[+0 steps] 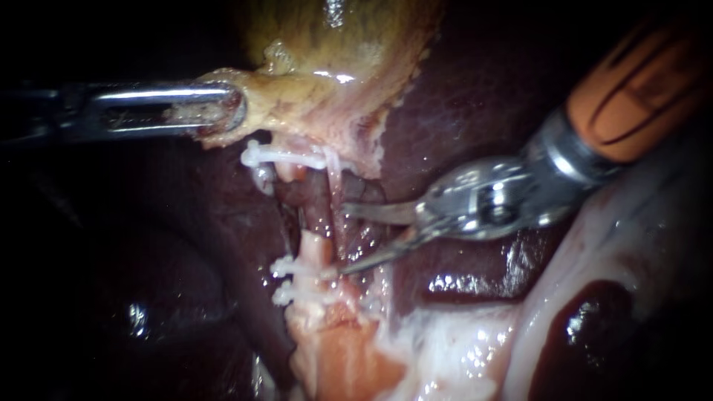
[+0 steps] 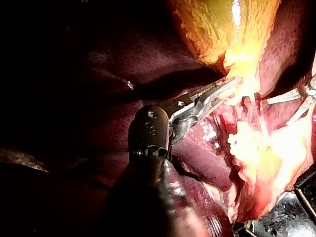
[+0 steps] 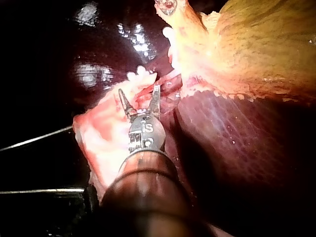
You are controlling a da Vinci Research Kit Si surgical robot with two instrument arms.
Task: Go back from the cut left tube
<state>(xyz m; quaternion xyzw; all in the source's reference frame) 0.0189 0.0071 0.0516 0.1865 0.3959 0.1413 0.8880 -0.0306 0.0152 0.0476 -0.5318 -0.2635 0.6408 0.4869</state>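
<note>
My left instrument [image 1: 235, 111] comes in from the left, its jaws shut on the yellowish edge of the gallbladder [image 1: 334, 67], also shown in the left wrist view [image 2: 224, 90]. The left tube is cut. Its upper stump [image 1: 292, 172] carries one white clip [image 1: 282, 155], and its lower stump [image 1: 315, 250] carries two clips [image 1: 293, 278]. My right instrument [image 1: 347, 239] has curved blades that stand open just right of the gap, with a thin pale tube [image 1: 334, 189] near its upper blade. The right wrist view shows the blades [image 3: 139, 95] apart, holding nothing.
Dark red liver [image 1: 460, 104] surrounds the site. Pale fatty tissue [image 1: 445, 349] and a dark blood pool [image 1: 579, 327] lie at the lower right. The right instrument's orange sleeve [image 1: 639, 89] fills the upper right.
</note>
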